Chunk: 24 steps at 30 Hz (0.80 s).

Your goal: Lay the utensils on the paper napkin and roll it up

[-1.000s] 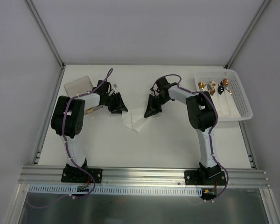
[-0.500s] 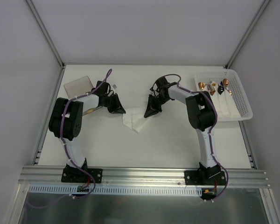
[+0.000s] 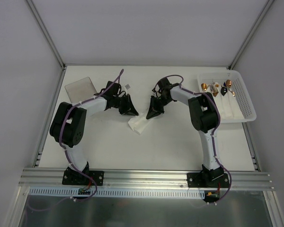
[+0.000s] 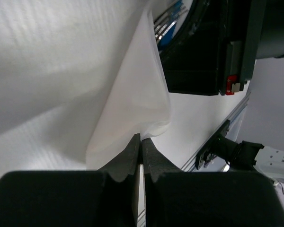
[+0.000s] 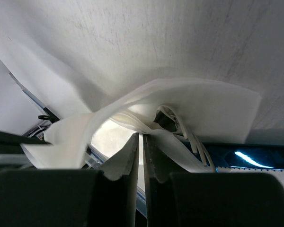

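The paper napkin [image 3: 138, 124] lies crumpled mid-table between both grippers, partly folded over. My left gripper [image 3: 129, 109] is at its left back corner, jaws shut, with the lifted napkin edge [image 4: 132, 94] at the fingertips. My right gripper [image 3: 154, 111] is at its right back corner, shut on folded napkin layers [image 5: 146, 109]. The utensils are mostly wrapped inside. A blue handle with silver ends [image 4: 172, 15] shows in the left wrist view. Pale tines [image 5: 180, 126] poke out of the fold in the right wrist view.
A white basket [image 3: 246, 97] at the back right holds older white rolls with gold and black cutlery ends [image 3: 217, 89]. A clear flat lid [image 3: 80, 87] lies at the back left. A small white tag [image 3: 128, 86] lies behind the left gripper.
My left gripper has moved right, up to the napkin's left edge. The napkin has bunched into a narrower fold. The right gripper has stayed in place.
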Tool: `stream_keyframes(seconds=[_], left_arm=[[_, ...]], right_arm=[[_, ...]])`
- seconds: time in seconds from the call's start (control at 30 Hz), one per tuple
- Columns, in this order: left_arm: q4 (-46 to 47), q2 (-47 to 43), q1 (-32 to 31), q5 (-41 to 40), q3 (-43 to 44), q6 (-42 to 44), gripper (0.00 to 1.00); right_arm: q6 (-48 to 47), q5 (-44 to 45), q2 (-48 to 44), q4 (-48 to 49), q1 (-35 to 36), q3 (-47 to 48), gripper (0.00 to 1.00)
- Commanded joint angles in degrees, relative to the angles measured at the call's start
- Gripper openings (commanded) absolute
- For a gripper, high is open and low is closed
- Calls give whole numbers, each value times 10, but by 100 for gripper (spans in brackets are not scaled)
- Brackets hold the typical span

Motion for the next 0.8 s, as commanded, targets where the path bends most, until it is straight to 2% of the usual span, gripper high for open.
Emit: stream_keyframes(seconds=[0.0, 0.23, 0.57, 0.77], left_arm=[[19, 12, -33, 29, 6, -17, 0], [27, 56, -63, 26, -1, -37, 0], [10, 95, -64, -3, -31, -55, 0], [-12, 105, -64, -29, -32, -63, 0]], right_arm=[[-17, 56, 15, -9, 3, 11, 11], [-17, 57, 13, -10, 2, 8, 11], [-17, 52, 1, -10, -2, 7, 11], [-56, 43, -13, -38, -4, 22, 15]])
